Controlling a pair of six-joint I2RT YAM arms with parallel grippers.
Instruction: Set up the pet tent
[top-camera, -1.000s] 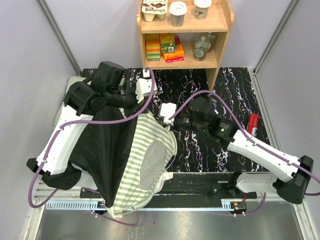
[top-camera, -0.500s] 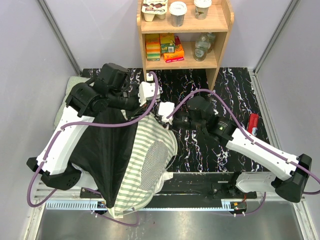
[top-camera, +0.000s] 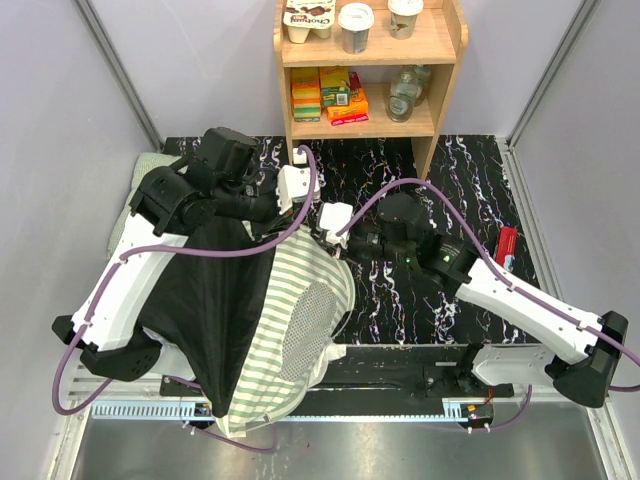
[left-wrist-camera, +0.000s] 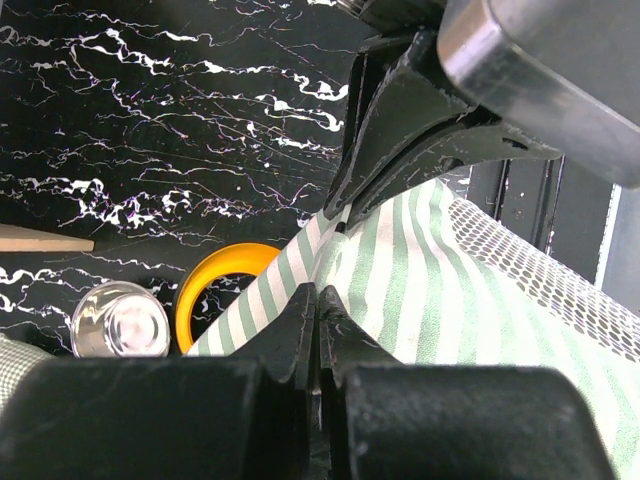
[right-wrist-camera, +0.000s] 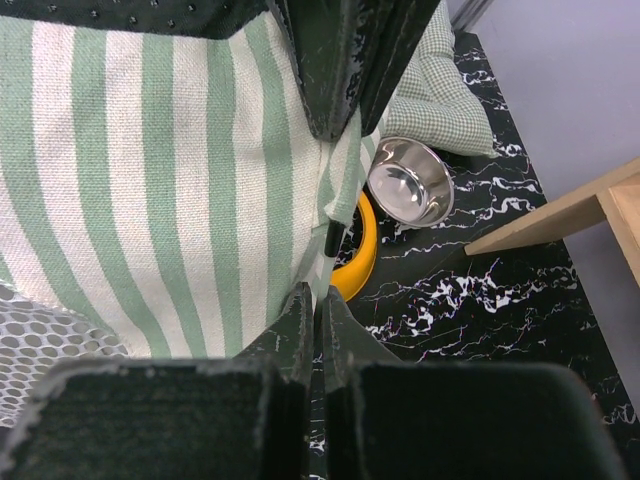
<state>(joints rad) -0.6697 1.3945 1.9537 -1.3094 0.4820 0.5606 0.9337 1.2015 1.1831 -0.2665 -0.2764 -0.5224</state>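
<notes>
The pet tent (top-camera: 300, 300), sage-green-and-white striped with a white mesh panel (top-camera: 305, 325) and dark underside (top-camera: 205, 300), hangs from a peak over the table's front left edge. My left gripper (top-camera: 303, 218) and right gripper (top-camera: 318, 234) meet at that peak. In the left wrist view my left gripper (left-wrist-camera: 318, 305) is shut on the striped fabric (left-wrist-camera: 430, 290), with the right gripper's fingers (left-wrist-camera: 400, 150) just beyond. In the right wrist view my right gripper (right-wrist-camera: 318, 300) is shut on the tent's edge, where the striped fabric runs between the jaws.
A yellow bowl holder (left-wrist-camera: 215, 285) and a steel bowl (left-wrist-camera: 120, 322) sit on the table under the peak. A green quilted cushion (right-wrist-camera: 430, 90) lies at far left. A wooden shelf (top-camera: 365, 70) stands at the back. A red packet (top-camera: 506, 247) lies at right.
The left gripper and the right gripper have barely moved. The tent's peak looks the same; the hanging fabric barely moved.
</notes>
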